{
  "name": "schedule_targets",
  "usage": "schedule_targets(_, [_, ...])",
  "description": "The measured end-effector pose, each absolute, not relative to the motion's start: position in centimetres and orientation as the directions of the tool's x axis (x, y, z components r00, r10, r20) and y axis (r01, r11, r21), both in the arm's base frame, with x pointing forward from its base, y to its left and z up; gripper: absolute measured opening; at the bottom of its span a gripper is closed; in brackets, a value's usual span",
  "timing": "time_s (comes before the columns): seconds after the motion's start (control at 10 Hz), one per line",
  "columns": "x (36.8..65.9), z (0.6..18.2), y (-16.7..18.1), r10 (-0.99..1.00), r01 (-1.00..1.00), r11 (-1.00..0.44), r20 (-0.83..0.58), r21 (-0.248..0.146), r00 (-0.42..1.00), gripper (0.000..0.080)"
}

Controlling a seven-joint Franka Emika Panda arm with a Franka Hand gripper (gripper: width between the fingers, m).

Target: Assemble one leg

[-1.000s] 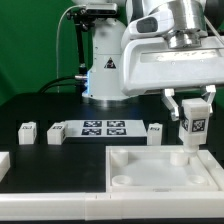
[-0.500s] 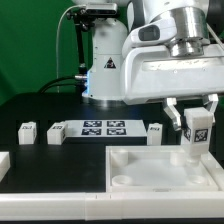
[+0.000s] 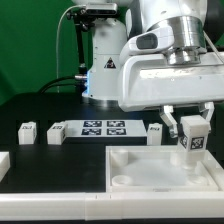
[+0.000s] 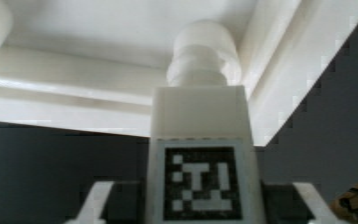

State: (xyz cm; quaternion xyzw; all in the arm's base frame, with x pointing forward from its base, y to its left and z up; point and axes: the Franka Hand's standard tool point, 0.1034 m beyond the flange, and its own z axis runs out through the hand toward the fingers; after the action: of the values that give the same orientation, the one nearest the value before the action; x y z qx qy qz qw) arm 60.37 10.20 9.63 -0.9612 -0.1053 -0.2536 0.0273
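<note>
My gripper [image 3: 191, 128] is shut on a white leg [image 3: 191, 138] with a black-and-white tag on its face. It holds the leg upright over the far right corner of the large white tray piece [image 3: 130, 172]. In the wrist view the leg [image 4: 202, 140] runs away from the camera between my fingers, and its narrow round end sits at or in a round corner socket [image 4: 208, 50] of the tray piece [image 4: 87, 90]. Whether the end is fully seated I cannot tell.
Three more tagged legs stand on the black table: two on the exterior view's left [image 3: 27, 133] [image 3: 54, 133] and one by the tray's far edge [image 3: 154, 132]. The marker board [image 3: 103, 128] lies between them. The robot base [image 3: 105, 60] stands behind. A white part [image 3: 3, 164] lies at the left edge.
My gripper has moved down and slightly toward the camera with the leg, bringing its lower end to the tray's corner socket. The other parts have not moved.
</note>
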Motion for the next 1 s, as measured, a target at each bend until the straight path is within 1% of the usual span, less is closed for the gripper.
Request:
schedule_targets(0.3, [60.6, 9.3, 10.9, 0.194, 0.224, -0.975, 0.493, -0.001, 0.848, 0.0291])
schedule_targets(0.5, [61.0, 9.5, 11.2, 0.195, 0.226, -0.974, 0.495, -0.003, 0.847, 0.0291])
schedule_targets(0.8, [61.2, 8.6, 11.1, 0.193, 0.225, -0.974, 0.517, 0.001, 0.834, 0.0291])
schedule_targets(0.9, [60.9, 7.9, 11.0, 0.192, 0.224, -0.975, 0.513, 0.000, 0.836, 0.0291])
schedule_targets(1.0, [60.8, 7.6, 11.1, 0.192, 0.224, -0.975, 0.516, 0.000, 0.835, 0.0291])
